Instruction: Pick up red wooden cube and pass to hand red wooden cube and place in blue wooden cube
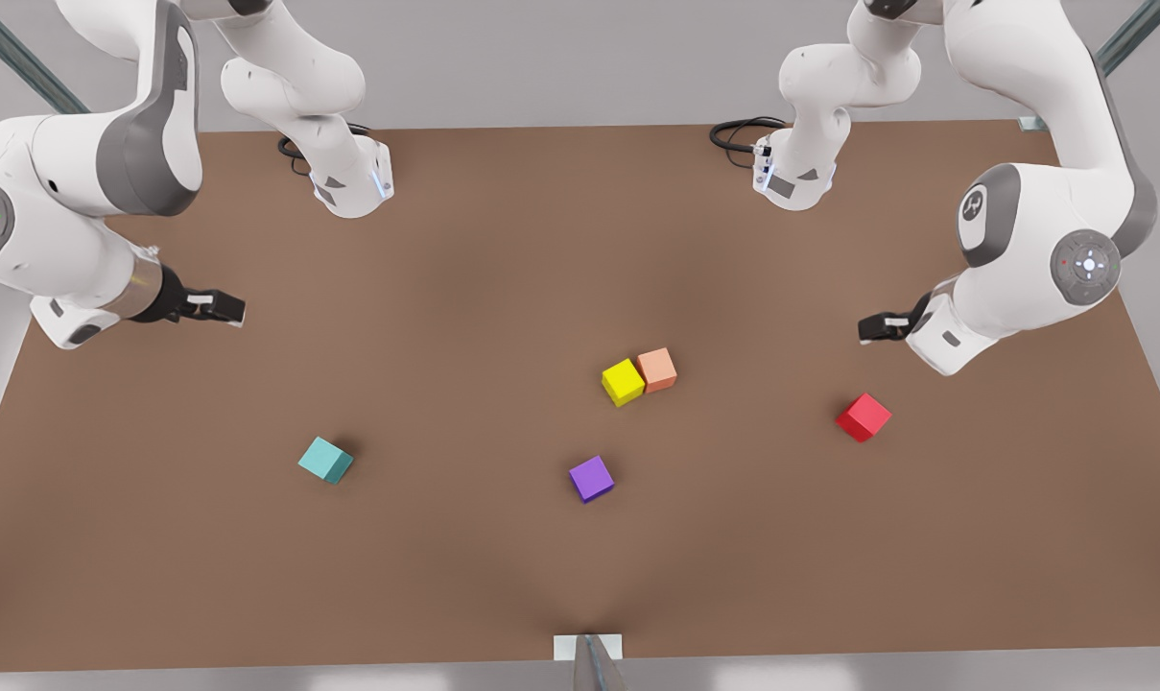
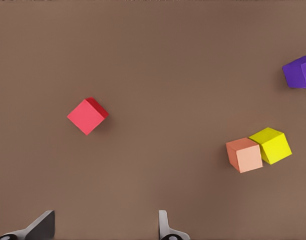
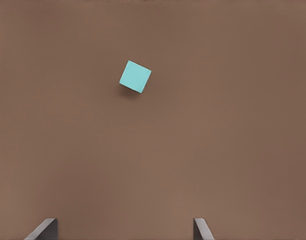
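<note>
Left gripper [image 1: 872, 328] hung at the front view's right, fingers [image 2: 165, 227] spread wide, gripping nothing, above and just behind the red cube [image 1: 864, 416]. Right gripper [image 1: 224, 308] hovered at the front view's left, fingers [image 3: 42, 230] parted wide too, empty, well back from the teal cube [image 1: 326, 460]. Both poised over a plain brown table [image 1: 503, 259]; grey wall behind, metal struts at the far corners. Red cube sat flat near the front view's right edge, open tabletop all around it. Teal cube alone too, plenty of bare room on every side. Five cubes counted: red, teal, purple [image 1: 591, 478] near the middle front, and yellow [image 1: 623, 381] touching orange [image 1: 657, 369] at the centre. Two arms, two grippers.
</note>
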`<state>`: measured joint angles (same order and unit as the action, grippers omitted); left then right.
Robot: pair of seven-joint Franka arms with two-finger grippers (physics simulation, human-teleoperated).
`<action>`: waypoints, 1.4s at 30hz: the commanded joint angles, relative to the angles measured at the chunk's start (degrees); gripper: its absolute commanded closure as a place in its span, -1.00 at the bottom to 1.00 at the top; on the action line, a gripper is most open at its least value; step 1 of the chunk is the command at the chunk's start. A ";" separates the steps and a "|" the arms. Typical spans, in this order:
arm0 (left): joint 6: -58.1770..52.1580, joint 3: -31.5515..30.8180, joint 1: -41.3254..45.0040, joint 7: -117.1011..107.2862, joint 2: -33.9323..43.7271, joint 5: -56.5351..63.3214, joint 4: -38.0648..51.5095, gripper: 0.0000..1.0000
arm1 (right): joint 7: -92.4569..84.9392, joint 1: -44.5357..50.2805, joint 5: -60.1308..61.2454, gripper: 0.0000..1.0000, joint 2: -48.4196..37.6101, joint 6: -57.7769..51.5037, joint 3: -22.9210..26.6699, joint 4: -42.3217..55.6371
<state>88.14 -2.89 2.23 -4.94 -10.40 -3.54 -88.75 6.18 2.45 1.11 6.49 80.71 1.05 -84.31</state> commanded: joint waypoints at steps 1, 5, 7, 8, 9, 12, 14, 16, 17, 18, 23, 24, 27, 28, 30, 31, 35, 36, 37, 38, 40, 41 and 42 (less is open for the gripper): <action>2.39 -0.01 -0.04 2.48 0.03 -0.59 -0.02 -1.00 | -0.03 -0.08 -0.06 -1.00 0.01 2.96 0.01 0.03; 2.56 0.17 -1.62 0.99 -6.91 -0.06 1.03 -1.00 | -1.35 -0.17 -0.06 -1.00 0.37 2.96 0.10 0.47; 5.89 2.10 -1.97 -9.29 -15.35 0.99 6.57 -1.00 | -1.44 -0.16 -0.32 -1.00 0.28 2.96 0.10 0.55; 10.11 2.45 -1.88 -17.81 -16.84 0.64 6.22 -1.00 | -1.44 -0.08 -0.23 -1.00 0.10 2.96 0.10 0.73; 13.89 2.71 -1.97 -26.07 -17.55 -0.59 4.73 -1.00 | -1.35 -0.08 0.03 -1.00 -0.16 2.61 0.01 1.08; 26.90 5.53 -1.97 -43.13 -16.94 -7.01 -4.49 -1.00 | -1.79 -0.08 -0.06 -1.00 -0.43 2.61 0.01 1.26; 32.26 8.43 -1.97 -44.63 -15.62 -9.64 -11.00 -1.00 | -3.02 -0.08 -0.15 -1.00 -0.34 2.70 0.10 1.26; 35.96 8.60 -1.88 -46.57 -15.35 -9.91 -13.64 -1.00 | -3.02 -0.08 -0.15 -1.00 -0.16 2.70 0.10 1.26; 36.40 8.60 -1.88 -46.57 -15.35 -10.08 -14.17 -1.00 | -3.02 -0.08 -0.15 -1.00 -0.16 2.70 0.01 1.26; 37.89 8.60 -1.79 -46.57 -15.44 -10.08 -14.61 -1.00 | -3.02 -0.08 -0.15 -1.00 -0.07 2.61 0.01 1.26; 39.56 8.78 -1.79 -46.04 -15.62 -7.89 -16.89 -1.00 | -3.11 -0.08 -0.06 -1.00 0.01 2.52 0.01 1.08; 39.65 8.78 -1.71 -45.95 -15.62 -7.80 -17.86 -1.00 | -3.11 -0.08 0.03 -1.00 0.01 2.52 0.01 1.08; 43.25 8.78 -1.44 -44.11 -16.94 -7.89 -18.74 -1.00 | -3.28 -0.08 0.12 -1.00 0.01 2.43 0.01 0.99; 43.52 8.78 -1.35 -44.11 -17.46 -7.97 -18.83 -1.00 | -3.81 -0.08 0.29 -1.00 0.10 2.43 0.01 0.99; 44.66 8.78 -1.35 -43.93 -17.81 -7.89 -19.62 -1.00 | -3.81 -0.08 0.29 -1.00 0.01 2.43 0.01 0.91; 44.66 8.78 -1.35 -43.93 -17.81 -7.80 -20.41 -1.00 | -3.81 -0.08 0.29 -1.00 0.01 2.35 0.01 0.91; 44.75 8.78 -1.35 -42.96 -17.81 -7.80 -22.17 -1.00 | -3.90 -0.08 0.29 -1.00 0.10 2.35 0.01 0.91; 44.66 8.78 -1.35 -42.79 -17.81 -7.80 -22.43 -1.00 | -3.90 -0.08 0.38 -1.00 0.19 2.35 0.01 0.91; 44.66 8.78 -1.35 -41.48 -17.90 -7.80 -22.69 -1.00 | -3.90 -0.08 0.38 -1.00 0.19 2.35 0.01 0.91; 44.66 8.78 -1.35 -40.15 -18.25 -7.80 -22.96 -1.00 | -3.90 -0.08 0.38 -1.00 0.19 2.35 0.01 0.91; 44.66 8.78 -1.35 -40.15 -18.43 -7.80 -22.96 -1.00 | -3.90 -0.08 0.38 -1.00 0.19 2.35 0.01 0.91; 44.84 8.78 -1.35 -40.15 -18.78 -7.80 -22.87 -1.00 | -3.90 -0.08 0.38 -1.00 0.19 2.35 0.01 0.91; 45.80 8.78 -1.35 -40.15 -19.31 -7.80 -22.87 -1.00 | -3.90 -0.08 0.38 -1.00 0.19 2.35 0.01 0.91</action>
<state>132.72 5.89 0.88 -41.24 -29.52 -11.44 -111.65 3.10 2.37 1.45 6.74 83.10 1.05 -83.43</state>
